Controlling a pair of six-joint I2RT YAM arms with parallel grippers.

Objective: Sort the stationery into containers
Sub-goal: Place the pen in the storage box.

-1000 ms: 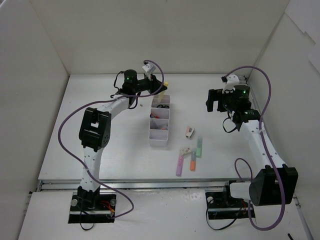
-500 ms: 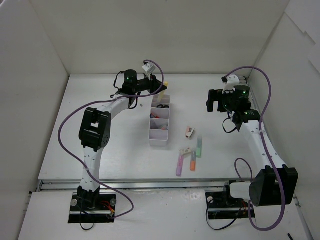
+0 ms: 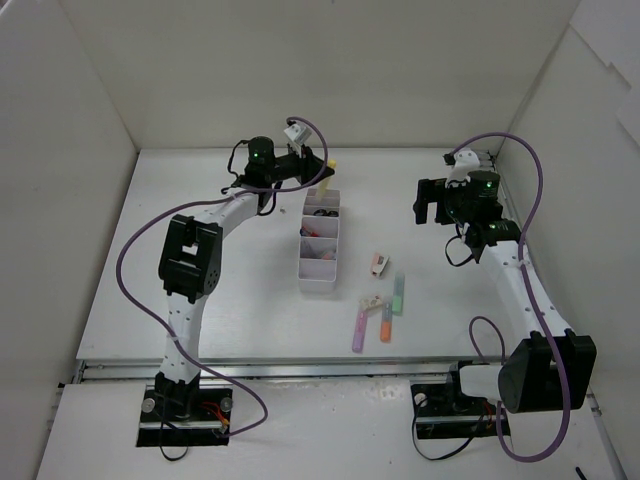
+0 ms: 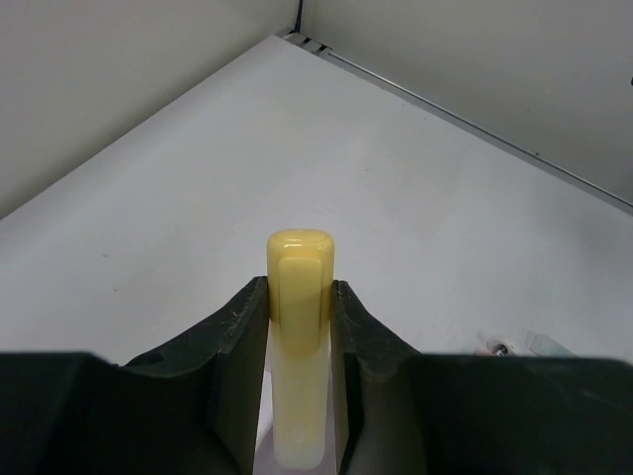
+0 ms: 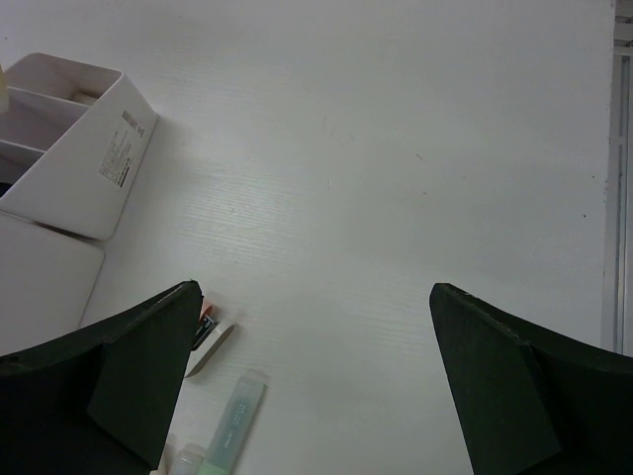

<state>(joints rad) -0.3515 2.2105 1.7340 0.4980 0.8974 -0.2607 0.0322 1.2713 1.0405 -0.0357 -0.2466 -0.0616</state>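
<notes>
One yellow highlighter (image 4: pixel 300 297) between left fingers (image 4: pixel 229 341)

Printed label (image 5: pixel 117 158) on side wall of white organiser tray (image 5: pixel 69 193), right wrist view: several lines of tiny dark print, too small to read. No other legible text, brand or number anywhere.

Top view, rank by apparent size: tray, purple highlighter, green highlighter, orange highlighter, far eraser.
1. tray, clearly largest
2. purple highlighter and green highlighter: look alike, not ranked against each other
3. orange highlighter, slightly shorter
4. far eraser, smallest
</notes>
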